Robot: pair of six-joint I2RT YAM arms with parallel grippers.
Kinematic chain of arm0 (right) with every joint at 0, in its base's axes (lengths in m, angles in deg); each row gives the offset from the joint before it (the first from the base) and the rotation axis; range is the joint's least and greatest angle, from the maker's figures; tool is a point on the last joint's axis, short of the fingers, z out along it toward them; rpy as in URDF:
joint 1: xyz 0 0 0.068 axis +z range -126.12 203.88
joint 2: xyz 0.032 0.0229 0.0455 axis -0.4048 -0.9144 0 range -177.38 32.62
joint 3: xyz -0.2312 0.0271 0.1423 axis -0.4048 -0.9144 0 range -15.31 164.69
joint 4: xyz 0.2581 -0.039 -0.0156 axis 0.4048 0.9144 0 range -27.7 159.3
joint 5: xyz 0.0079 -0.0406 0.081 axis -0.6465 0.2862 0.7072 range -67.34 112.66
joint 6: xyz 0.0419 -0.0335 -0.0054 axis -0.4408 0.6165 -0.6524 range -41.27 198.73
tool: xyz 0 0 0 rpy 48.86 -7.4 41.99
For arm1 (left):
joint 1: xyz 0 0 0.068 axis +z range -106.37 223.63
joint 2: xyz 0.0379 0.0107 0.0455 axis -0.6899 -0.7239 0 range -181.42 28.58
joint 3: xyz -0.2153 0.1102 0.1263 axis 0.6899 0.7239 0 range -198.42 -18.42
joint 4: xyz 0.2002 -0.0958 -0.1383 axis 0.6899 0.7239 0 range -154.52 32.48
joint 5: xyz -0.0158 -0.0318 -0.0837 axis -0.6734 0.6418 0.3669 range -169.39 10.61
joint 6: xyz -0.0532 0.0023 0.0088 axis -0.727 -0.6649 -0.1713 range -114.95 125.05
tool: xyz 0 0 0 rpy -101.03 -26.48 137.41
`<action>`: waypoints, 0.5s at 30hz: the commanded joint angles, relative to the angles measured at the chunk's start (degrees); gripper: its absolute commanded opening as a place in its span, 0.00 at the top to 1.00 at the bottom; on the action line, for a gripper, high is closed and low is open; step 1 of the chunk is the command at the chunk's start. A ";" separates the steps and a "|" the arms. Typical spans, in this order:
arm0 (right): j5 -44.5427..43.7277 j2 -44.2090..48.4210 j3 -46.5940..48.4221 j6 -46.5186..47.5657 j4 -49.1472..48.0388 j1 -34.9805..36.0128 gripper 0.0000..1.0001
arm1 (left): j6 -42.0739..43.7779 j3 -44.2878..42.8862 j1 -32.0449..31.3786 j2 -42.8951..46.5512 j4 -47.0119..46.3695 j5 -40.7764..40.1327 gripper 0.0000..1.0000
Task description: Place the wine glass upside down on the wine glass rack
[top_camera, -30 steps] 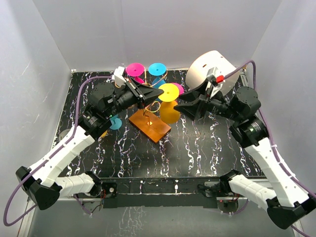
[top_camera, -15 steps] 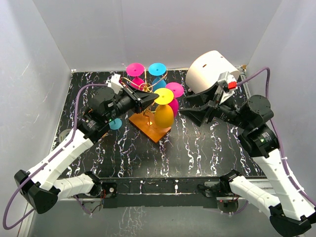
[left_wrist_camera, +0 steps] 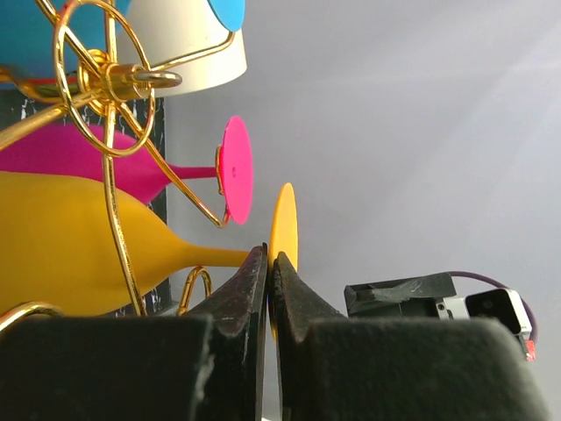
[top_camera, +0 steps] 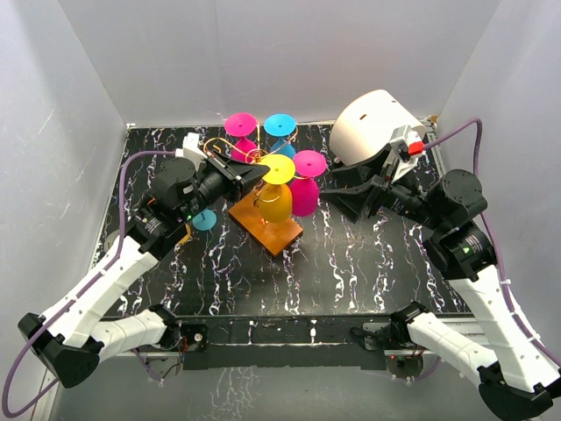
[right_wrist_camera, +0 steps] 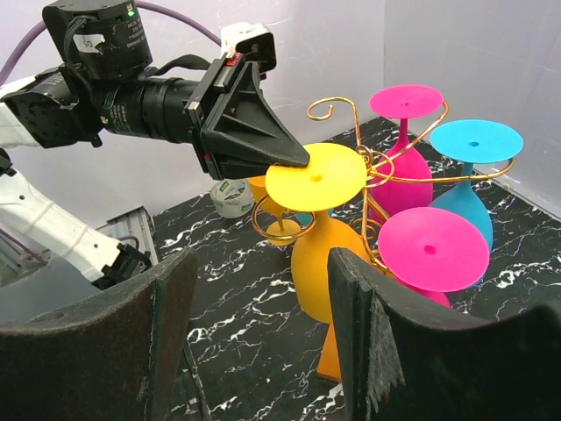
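The yellow wine glass (top_camera: 274, 203) is upside down, foot (top_camera: 279, 168) on top, over the orange base (top_camera: 282, 239) of the gold wire rack (top_camera: 254, 158). My left gripper (top_camera: 263, 172) is shut on the edge of the yellow foot (left_wrist_camera: 282, 230); the right wrist view shows its tips (right_wrist_camera: 298, 160) pinching the disc (right_wrist_camera: 317, 174). The stem lies among the rack's curled arms (right_wrist_camera: 379, 168); I cannot tell if it is seated. My right gripper (top_camera: 337, 195) is open and empty, to the right of the glasses, its fingers (right_wrist_camera: 351, 324) spread wide.
Two magenta glasses (top_camera: 304, 195) (top_camera: 240, 124) and a cyan one (top_camera: 280, 124) hang upside down on the rack. A white dome (top_camera: 372, 127) stands at the back right. A cyan foot (top_camera: 204, 219) shows under the left arm. A tape roll (right_wrist_camera: 233, 197) lies beyond the rack.
My right gripper has let go of the yellow glass and drawn back to the right. My left gripper has carried the glass left, in among the rack's arms.
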 commanded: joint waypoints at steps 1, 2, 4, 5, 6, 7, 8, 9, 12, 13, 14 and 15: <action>-0.94 0.71 1.78 -1.37 -4.15 0.24 0.41 | 1.65 -1.41 0.32 2.20 0.69 -1.47 1.00; -1.01 0.72 1.79 -1.45 -4.27 0.24 0.41 | 1.82 -1.26 0.27 2.30 0.72 -1.77 1.00; -1.16 0.87 1.70 -1.59 -4.39 0.24 0.41 | 1.99 -1.03 0.29 2.46 1.14 -2.34 1.00; -1.27 0.96 1.70 -1.62 -4.32 0.24 0.41 | 2.09 -0.97 0.31 2.54 1.29 -2.60 1.00; -1.31 1.06 1.66 -1.66 -4.30 0.24 0.41 | 2.27 -0.95 0.29 2.66 1.47 -2.87 1.00; -1.44 1.15 1.62 -1.66 -4.28 0.19 0.41 | 2.34 -0.99 0.31 2.85 1.71 -3.04 1.00; -1.59 1.15 1.61 -1.64 -4.30 0.23 0.41 | 2.40 -1.03 0.36 3.01 1.89 -3.24 1.00; -1.70 1.15 1.53 -1.68 -4.30 0.19 0.41 | 2.67 -1.03 0.35 3.24 2.15 -3.44 1.00; -1.90 1.08 1.48 -1.86 -4.38 0.24 0.41 | 5.02 -2.16 0.40 3.76 5.16 -4.49 1.00; -1.97 1.06 1.44 -1.93 -4.46 0.24 0.41 | 6.30 -2.59 0.40 3.96 6.25 -4.79 1.00; -2.02 1.06 1.36 -1.96 -4.47 0.22 0.41 | 6.86 -2.77 0.40 4.30 7.03 -4.96 1.00; -2.08 1.11 1.28 -2.01 -4.47 0.23 0.41 | 7.37 -2.79 0.40 4.69 7.39 -5.18 1.00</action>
